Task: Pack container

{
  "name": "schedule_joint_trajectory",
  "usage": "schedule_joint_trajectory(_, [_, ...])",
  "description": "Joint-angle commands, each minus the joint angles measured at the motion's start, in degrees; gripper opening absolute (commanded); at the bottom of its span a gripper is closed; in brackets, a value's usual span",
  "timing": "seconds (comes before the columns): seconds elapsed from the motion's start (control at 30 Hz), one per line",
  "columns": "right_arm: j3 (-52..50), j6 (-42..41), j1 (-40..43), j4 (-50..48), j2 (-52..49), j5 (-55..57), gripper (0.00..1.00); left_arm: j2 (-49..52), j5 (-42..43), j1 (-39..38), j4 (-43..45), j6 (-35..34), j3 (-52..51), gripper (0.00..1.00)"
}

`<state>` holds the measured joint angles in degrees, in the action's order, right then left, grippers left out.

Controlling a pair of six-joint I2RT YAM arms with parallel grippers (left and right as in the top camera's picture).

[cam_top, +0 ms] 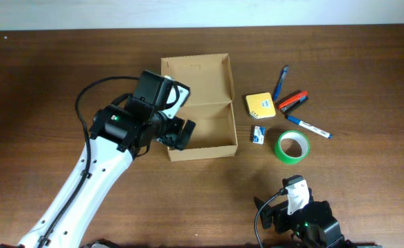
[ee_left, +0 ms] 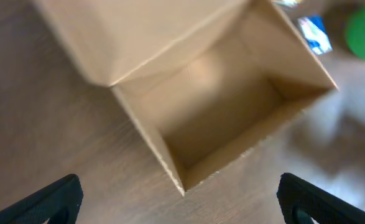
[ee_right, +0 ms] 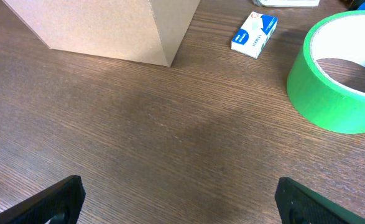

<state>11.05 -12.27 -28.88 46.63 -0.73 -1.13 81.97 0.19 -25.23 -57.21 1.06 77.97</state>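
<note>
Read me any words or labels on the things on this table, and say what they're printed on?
Nothing here reads clearly.
Small blue and white cardboard packet: dark print, too small to read.
Yellow square notepad: label patch, too blurred to read.
White pen with blue ends: any print too small to read.
Plain tan cardboard box, green tape roll: no text seen.

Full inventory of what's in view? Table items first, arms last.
box: 1, tan, table centre, lid open, empty
sticky notes: 1, yellow, right of box
small packet: 1, blue-white, near box's right wall
tape roll: 1, green, right of packet
pen: 1, blue, behind notes
red-black item: 1, type unclear, right of notes
marker: 1, white, behind tape
table: 1, dark wood
left fingers: 2, black, open, above box
right fingers: 2, black, open, near tape
</note>
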Motion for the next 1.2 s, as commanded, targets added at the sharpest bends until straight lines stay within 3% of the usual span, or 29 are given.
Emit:
schedule_joint_trajectory(0.0, [-0.4, -0.6, -0.5, -0.2, 0.6, -0.1, 0.99, -0.2, -5.6, 2.0, 0.2, -13.9, -2.3, 1.0])
schedule_joint_trajectory(0.07, [-0.4, -0.6, -0.5, -0.2, 0.6, -0.1, 0.99, -0.2, -5.2, 4.1, 1.2, -17.5, -4.7, 1.0])
schedule_joint_trajectory(0.23, [-0.4, -0.6, -0.5, -0.2, 0.6, -0.1, 0.99, -0.2, 0.6, 6.9, 8.3, -18.2, -11.4, 1.0])
schedule_joint_trajectory(0.7, [-0.4, -0.6, -0.5, -0.2, 0.6, -0.1, 0.99, 0.4, 0.4, 6.1, 21.5, -18.2, -23.6, 1.0])
schedule_joint_trajectory(0.93, [-0.4, -0.6, -0.5, -0.2, 0.6, -0.1, 0.99, 0.6, -5.2, 6.1, 22.1, -15.3, -24.0, 1.0])
schedule_joint_trajectory(1.17, [-0.4, -0.6, -0.5, -0.2, 0.6, -0.1, 0.99, 1.0, -5.6, 6.1, 22.1, -14.7, -24.0, 1.0])
